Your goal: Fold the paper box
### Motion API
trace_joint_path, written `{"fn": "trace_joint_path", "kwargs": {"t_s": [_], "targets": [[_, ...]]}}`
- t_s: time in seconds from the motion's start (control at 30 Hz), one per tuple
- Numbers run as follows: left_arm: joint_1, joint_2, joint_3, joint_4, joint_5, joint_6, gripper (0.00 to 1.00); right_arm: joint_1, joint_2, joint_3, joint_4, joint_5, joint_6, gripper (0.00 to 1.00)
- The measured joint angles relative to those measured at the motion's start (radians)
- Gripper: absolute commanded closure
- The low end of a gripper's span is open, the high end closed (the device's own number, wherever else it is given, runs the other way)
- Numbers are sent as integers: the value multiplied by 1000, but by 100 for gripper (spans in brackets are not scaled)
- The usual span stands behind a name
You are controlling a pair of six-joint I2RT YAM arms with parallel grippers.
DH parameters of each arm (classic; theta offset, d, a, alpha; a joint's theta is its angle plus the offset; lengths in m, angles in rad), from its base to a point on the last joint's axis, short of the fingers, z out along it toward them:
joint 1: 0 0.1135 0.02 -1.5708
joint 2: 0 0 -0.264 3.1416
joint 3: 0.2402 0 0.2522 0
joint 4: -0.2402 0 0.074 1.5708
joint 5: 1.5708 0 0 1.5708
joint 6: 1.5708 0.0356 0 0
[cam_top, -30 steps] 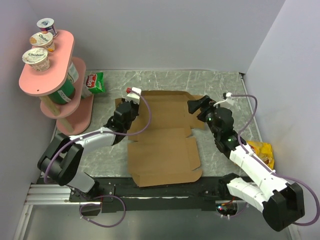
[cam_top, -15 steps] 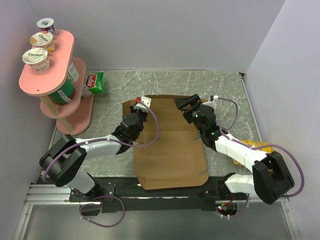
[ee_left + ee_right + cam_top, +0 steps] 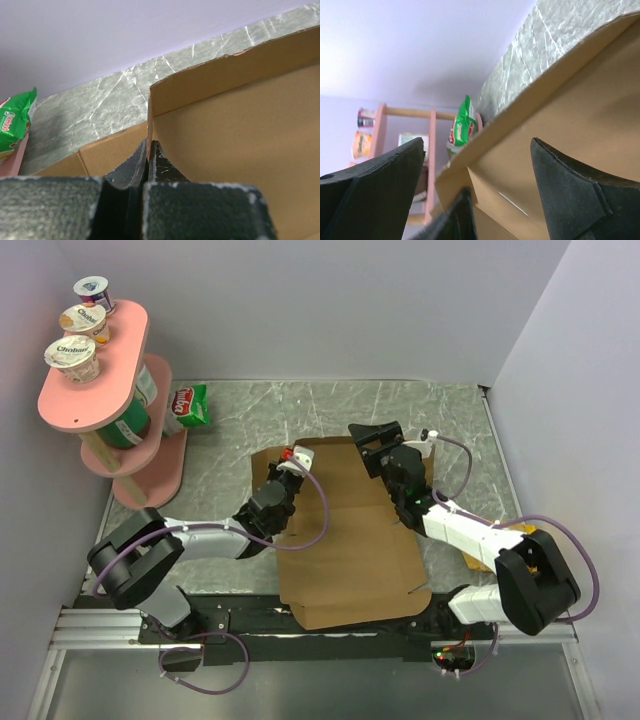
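Paper box [image 3: 350, 540] in left end effector [image 3: 148, 152] — green bag [image 3: 189, 406] well apart.

The brand name "Chobani" reads on the lids of two white plastic yogurt cups [image 3: 76, 350] [image 3: 85, 318] standing on the pink oval shelf [image 3: 100, 390], while the green snack bag's [image 3: 190, 405] red-and-white logo is too small to read.
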Motion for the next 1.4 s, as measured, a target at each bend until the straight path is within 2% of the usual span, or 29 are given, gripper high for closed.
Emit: {"fn": "trace_joint_path", "kwargs": {"t_s": [0.3,0.63,0.73,0.77,0.97,1.03,1.07,1.1,1.17,1.2,1.27,1.3,1.37,1.4], "targets": [[-61,15,-34,140,-53,140,99,0,60,98,-119,36,92,14],[-113,57,-71,297,-73,322,99,0,95,142,-218,53,117,23],[-125,59,-82,323,-72,365,99,0,104,141,-233,47,124,36],[-129,61,-83,332,-73,378,99,0,106,139,-233,44,128,44],[-149,93,-83,343,-92,412,97,0,122,114,-198,38,167,61],[-152,97,-82,339,-100,411,86,0,127,105,-182,35,179,64],[-153,97,-80,327,-102,407,76,0,127,103,-179,34,183,68],[-153,97,-77,317,-103,401,60,0,127,97,-173,33,189,69],[-154,97,-69,286,-98,386,42,0,127,88,-170,33,188,71],[-156,96,-66,279,-94,379,26,0,127,82,-172,33,190,72],[-159,89,-64,250,-84,365,15,0,127,69,-170,35,192,75],[-160,81,-64,231,-79,344,5,0,127,66,-167,35,192,77],[-160,62,-64,192,-67,319,0,0,127,57,-158,37,195,85],[-161,50,-64,171,-59,307,4,0,127,53,-154,38,197,88]]}}
